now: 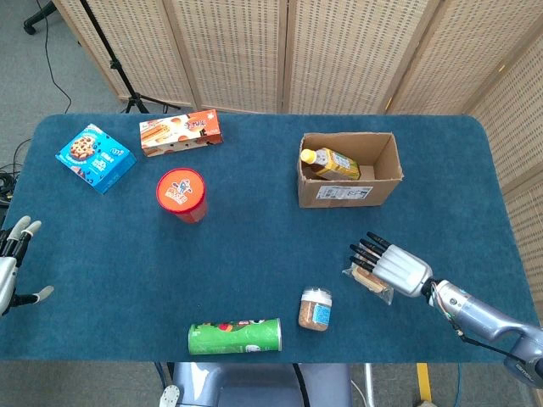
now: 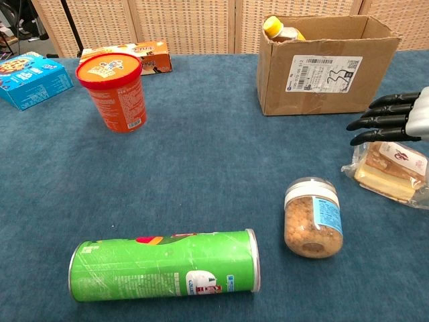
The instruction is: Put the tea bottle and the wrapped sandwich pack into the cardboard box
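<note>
The tea bottle (image 1: 331, 163) with its yellow cap (image 2: 271, 25) lies inside the open cardboard box (image 1: 374, 192) at the back right. On the cloth in front of the box lies the wrapped sandwich pack (image 2: 387, 172). My right hand (image 1: 392, 264) hovers flat just above the pack, fingers (image 2: 379, 119) stretched out toward the left, holding nothing. In the head view the hand covers most of the pack (image 1: 366, 280). My left hand (image 1: 13, 254) hangs open off the table's left edge.
A small jar (image 1: 316, 309) stands left of the sandwich pack. A green chip can (image 1: 235, 336) lies on its side near the front edge. A red tub (image 1: 181, 194), an orange box (image 1: 181, 132) and a blue cookie box (image 1: 94, 157) stand at the back left.
</note>
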Robot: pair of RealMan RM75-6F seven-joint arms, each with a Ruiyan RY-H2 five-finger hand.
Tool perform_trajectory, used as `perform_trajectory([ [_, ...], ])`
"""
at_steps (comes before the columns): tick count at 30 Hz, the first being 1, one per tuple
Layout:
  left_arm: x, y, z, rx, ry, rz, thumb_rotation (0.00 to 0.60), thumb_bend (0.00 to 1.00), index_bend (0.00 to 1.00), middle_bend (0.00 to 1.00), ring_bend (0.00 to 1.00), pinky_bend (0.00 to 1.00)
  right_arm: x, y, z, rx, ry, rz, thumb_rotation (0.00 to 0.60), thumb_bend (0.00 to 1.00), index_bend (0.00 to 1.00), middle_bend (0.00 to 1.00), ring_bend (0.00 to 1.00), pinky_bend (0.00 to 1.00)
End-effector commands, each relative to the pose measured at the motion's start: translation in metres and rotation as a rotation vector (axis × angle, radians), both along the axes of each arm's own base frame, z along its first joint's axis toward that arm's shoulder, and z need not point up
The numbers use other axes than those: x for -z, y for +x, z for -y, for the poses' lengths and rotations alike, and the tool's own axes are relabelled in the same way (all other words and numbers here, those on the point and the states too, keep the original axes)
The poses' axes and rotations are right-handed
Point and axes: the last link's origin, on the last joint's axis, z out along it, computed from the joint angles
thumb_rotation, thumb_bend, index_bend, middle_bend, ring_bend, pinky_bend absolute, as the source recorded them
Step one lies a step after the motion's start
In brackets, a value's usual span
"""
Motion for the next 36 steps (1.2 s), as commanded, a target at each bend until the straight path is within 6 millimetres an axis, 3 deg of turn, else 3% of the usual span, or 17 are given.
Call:
perform_trajectory([
  [1,0.000,-0.001,-0.001,-0.003,0.000,0.000,0.600,0.00,0.00,0.00,0.00,0.00,0.005,0.001,0.001,-0.001,0.004,0.011,0.600,0.00,0.00,0.00,0.00,0.01],
  [9,0.000,-0.002,-0.002,-0.008,-0.001,-0.001,0.600,0.00,0.00,0.00,0.00,0.00,0.019,-0.007,0.003,0.006,0.030,-0.027,0.600,0.00,0.00,0.00,0.00,0.01],
  [11,0.001,-0.002,-0.002,-0.009,-0.002,-0.002,0.600,0.00,0.00,0.00,0.00,0.00,0.022,-0.007,0.003,0.003,0.033,-0.030,0.600,0.04,0.03,0.02,0.00,0.04],
  [14,0.001,-0.002,-0.002,-0.010,-0.005,-0.003,0.600,0.00,0.00,0.00,0.00,0.00,0.028,-0.006,0.003,-0.011,0.037,-0.009,0.600,0.34,0.23,0.18,0.12,0.17],
  [16,0.002,-0.001,-0.002,-0.010,-0.006,-0.004,0.600,0.00,0.00,0.00,0.00,0.00,0.031,-0.005,0.002,-0.018,0.048,0.019,0.600,0.58,0.39,0.34,0.26,0.26],
  [19,0.002,-0.001,-0.002,-0.010,-0.006,-0.004,0.600,0.00,0.00,0.00,0.00,0.00,0.035,-0.006,0.000,-0.016,0.069,0.062,0.600,0.81,0.56,0.50,0.38,0.35],
  [24,0.002,0.000,-0.002,-0.010,-0.003,0.002,0.600,0.00,0.00,0.00,0.00,0.00,0.035,-0.005,0.000,-0.032,0.076,0.128,0.600,0.96,0.63,0.58,0.44,0.35],
  [28,0.001,0.000,-0.002,-0.008,0.000,0.003,0.600,0.00,0.00,0.00,0.00,0.00,0.020,0.005,0.004,-0.053,0.044,0.229,0.600,0.96,0.63,0.59,0.44,0.35],
  [30,0.003,0.000,-0.002,-0.010,-0.009,-0.001,0.600,0.00,0.00,0.00,0.00,0.00,-0.018,0.037,0.021,-0.108,-0.068,0.408,0.600,0.96,0.63,0.59,0.44,0.35],
  [32,0.003,0.000,-0.003,-0.008,-0.013,-0.003,0.600,0.00,0.00,0.00,0.00,0.00,-0.044,0.059,0.033,-0.112,-0.125,0.491,0.600,0.97,0.63,0.59,0.44,0.35],
  [36,0.004,0.001,-0.003,-0.002,-0.015,-0.003,0.600,0.00,0.00,0.00,0.00,0.00,-0.079,0.094,0.058,-0.098,-0.230,0.613,0.600,0.96,0.63,0.59,0.44,0.35],
])
